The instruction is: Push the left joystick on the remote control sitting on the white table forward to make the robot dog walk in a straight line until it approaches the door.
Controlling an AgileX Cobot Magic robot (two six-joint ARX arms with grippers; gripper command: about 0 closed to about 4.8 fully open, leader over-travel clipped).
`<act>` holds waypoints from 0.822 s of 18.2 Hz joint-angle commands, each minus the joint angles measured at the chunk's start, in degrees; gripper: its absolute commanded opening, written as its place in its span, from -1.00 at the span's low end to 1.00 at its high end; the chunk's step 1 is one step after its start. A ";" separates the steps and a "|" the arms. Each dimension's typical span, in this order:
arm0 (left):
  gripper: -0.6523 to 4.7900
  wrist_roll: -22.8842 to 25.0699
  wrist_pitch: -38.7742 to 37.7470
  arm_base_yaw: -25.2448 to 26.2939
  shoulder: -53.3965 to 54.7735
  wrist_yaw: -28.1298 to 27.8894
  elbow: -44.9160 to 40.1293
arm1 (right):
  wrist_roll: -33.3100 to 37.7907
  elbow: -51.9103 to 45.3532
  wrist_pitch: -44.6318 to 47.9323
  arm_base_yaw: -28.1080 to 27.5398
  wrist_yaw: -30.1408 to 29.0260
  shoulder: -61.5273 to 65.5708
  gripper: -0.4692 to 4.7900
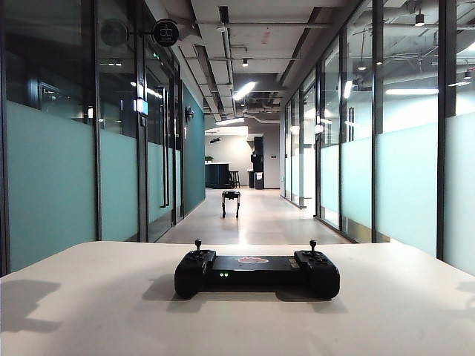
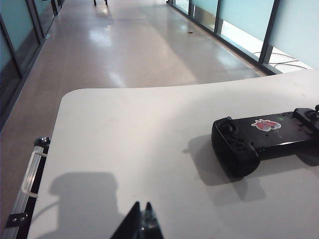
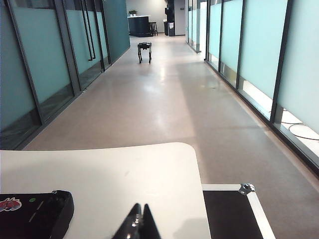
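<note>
The black remote control (image 1: pixel 256 273) lies across the middle of the white table (image 1: pixel 89 311), green lights facing me. Its left joystick (image 1: pixel 198 244) stands upright and untouched. The robot dog (image 1: pixel 231 200) stands far down the corridor on all its legs. Neither gripper shows in the exterior view. In the left wrist view my left gripper (image 2: pixel 142 205) is shut and empty, hovering over bare table well short of the remote control (image 2: pixel 264 142) and its left joystick (image 2: pixel 229 119). My right gripper (image 3: pixel 140 206) is shut and empty, beside the remote control's end (image 3: pixel 35 214), with the robot dog (image 3: pixel 144 50) ahead.
Frosted glass walls line both sides of the corridor, with glass doors (image 1: pixel 163 148) on the left. A black case with metal corners (image 3: pixel 234 214) sits just past the table's right edge. A metal-edged case (image 2: pixel 30 184) borders the table's left side.
</note>
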 commanded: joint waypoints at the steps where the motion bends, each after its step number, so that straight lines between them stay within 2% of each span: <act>1: -0.78 0.00 0.44 -0.04 0.00 -0.02 0.15 | 0.20 -0.52 0.83 0.02 0.17 -0.20 -0.81; 5: -0.78 0.00 0.17 -0.02 -0.50 -0.07 0.15 | 0.22 -0.52 0.85 0.02 0.17 -0.20 -0.81; 8: -0.78 0.00 1.97 0.81 -5.55 -1.95 0.15 | 0.22 -0.52 0.81 0.02 0.20 -0.20 -0.81; 12: -0.78 0.02 1.57 7.65 -13.25 5.51 0.15 | 0.22 -0.52 0.74 0.02 0.17 -0.20 -0.81; 15: -0.78 0.17 -0.81 10.91 -16.26 5.99 0.15 | 0.22 -0.52 0.70 0.02 0.17 -0.20 -0.81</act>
